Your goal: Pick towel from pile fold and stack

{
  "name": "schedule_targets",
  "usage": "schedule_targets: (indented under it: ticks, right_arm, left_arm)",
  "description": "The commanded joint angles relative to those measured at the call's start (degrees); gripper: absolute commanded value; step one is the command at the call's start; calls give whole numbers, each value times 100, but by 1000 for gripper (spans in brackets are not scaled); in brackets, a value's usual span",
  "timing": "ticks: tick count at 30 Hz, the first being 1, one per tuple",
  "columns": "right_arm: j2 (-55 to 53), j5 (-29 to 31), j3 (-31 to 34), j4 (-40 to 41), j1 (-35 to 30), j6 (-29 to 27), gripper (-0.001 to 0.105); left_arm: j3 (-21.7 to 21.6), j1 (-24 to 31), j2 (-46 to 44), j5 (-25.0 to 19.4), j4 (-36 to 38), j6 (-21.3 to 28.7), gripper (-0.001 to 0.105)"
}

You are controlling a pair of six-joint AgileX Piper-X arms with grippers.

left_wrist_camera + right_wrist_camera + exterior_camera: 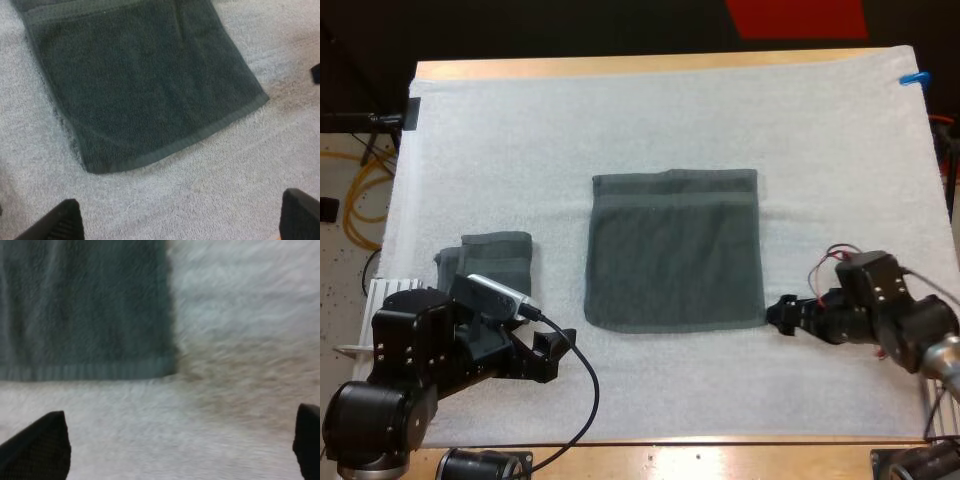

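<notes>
The spread towel (675,250) is dark grey-green, plain except for a slightly paler band across it near its far edge and a ribbed hem along its near edge. The folded towel (495,258) at the left is the same grey-green. The mat (620,120) is white, the desk (650,63) pale wood. The left pincer (556,357) and right pincer (779,317) are black, their fingers (37,450) finely cross-hatched.

left arm (410,360): black, blocky | right arm (890,310): black | end effector fingers (40,450): black (finely textured)
</notes>
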Motion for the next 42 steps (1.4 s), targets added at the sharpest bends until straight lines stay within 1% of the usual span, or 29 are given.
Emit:
schedule_targets:
  ticks: [1,5,9,11,14,16,18,19,23,26,29,31,32,34,35,36,37,39,42]
  right_arm:
    - [114,-363,53,-312,-8,126,88]
    - [642,-718,122,-868,-8,309,88]
    - [1222,-1290,122,-1446,-8,599,88]
    - [1490,-1421,122,-1560,-8,710,88]
    - [1842,-1572,122,-1726,-8,712,88]
    - [2043,-1905,122,-1950,-8,716,88]
    - [2133,-2136,122,-2182,-8,886,88]
    - [2175,-2174,122,-2285,-8,1001,88]
    - [2242,-2263,122,-2480,-8,1114,88]
    - [2242,-2179,122,-2514,-8,1157,85]
    - [2242,-1960,122,-2511,-8,1195,69]
    - [2242,-1808,122,-2495,-8,1247,51]
    - [2242,-1751,122,-2473,-8,1247,45]
    - [2242,-1607,122,-2435,-8,1246,24]
    - [2242,-1560,122,-2431,-8,1246,19]
    - [2242,-1478,122,-2432,-8,1243,8]
    - [2242,-1413,122,-2432,-8,1222,0]
    - [2242,-1347,122,-2432,-8,1213,0]
    - [2242,-1349,122,-2432,-8,1169,0]
  left_arm:
    - [-30,-25,-29,-12,31,-29,77]
    - [-30,-25,-29,-12,31,-29,77]
    - [-30,-25,-29,-12,31,-29,77]
    - [-30,-25,-29,-12,31,-29,77]
    - [-30,-25,-29,-12,31,-29,77]
    - [-30,-25,-29,-12,31,-29,77]
    - [-30,-25,-29,-12,31,-29,77]
    - [-30,-25,-29,-12,31,-29,77]
    - [-30,-25,-29,-12,31,-29,77]
    - [-30,-25,-29,-12,31,-28,77]
    - [-30,-25,-29,-12,31,-19,77]
    - [-30,-25,-29,-12,31,-4,77]
    - [-30,-25,-29,-12,31,5,77]
    - [-30,-25,-29,-12,19,56,77]
    - [-29,-25,-29,-12,7,70,77]
    - [-19,-25,-29,-12,-12,89,77]
    - [-16,-25,-29,-12,-23,110,77]
    - [24,-25,-6,-12,-70,109,77]
    - [207,-25,49,-12,-285,62,77]
